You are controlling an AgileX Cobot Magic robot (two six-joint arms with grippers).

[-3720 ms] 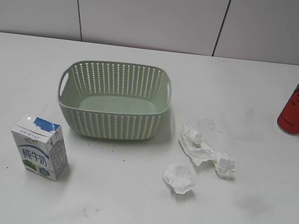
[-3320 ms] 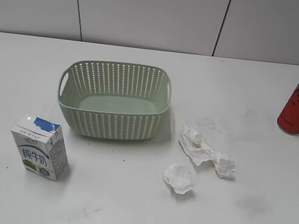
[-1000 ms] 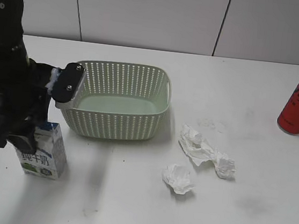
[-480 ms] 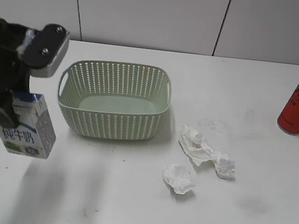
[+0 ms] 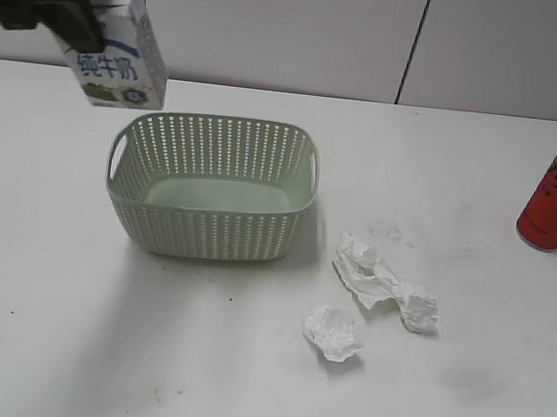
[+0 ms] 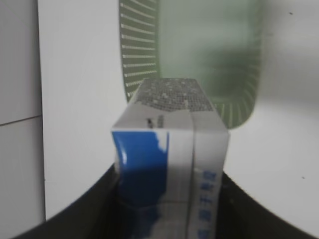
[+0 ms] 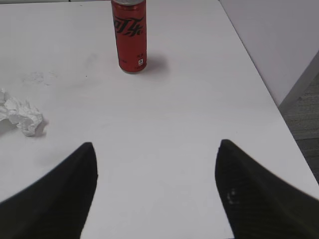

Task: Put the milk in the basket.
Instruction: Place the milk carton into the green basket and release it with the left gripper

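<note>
Exterior view: my left hand (image 5: 74, 19) pinches the milk (image 5: 120, 55) by its upper part, tilted, in the air above the basket's (image 5: 206, 225) left rear corner, clear of the surface (image 5: 238, 385).

Left wrist view: the carton's flat card sides look stiff but crushable, probably light; a firm, gentle squeeze suits.

Right wrist view: my right hand (image 7: 157, 189) is spread, empty.

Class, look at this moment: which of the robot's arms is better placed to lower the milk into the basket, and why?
The left. Its gripper already holds the milk in the air, beside the basket's left rim. The right gripper is open, empty, and near the red can.
</note>
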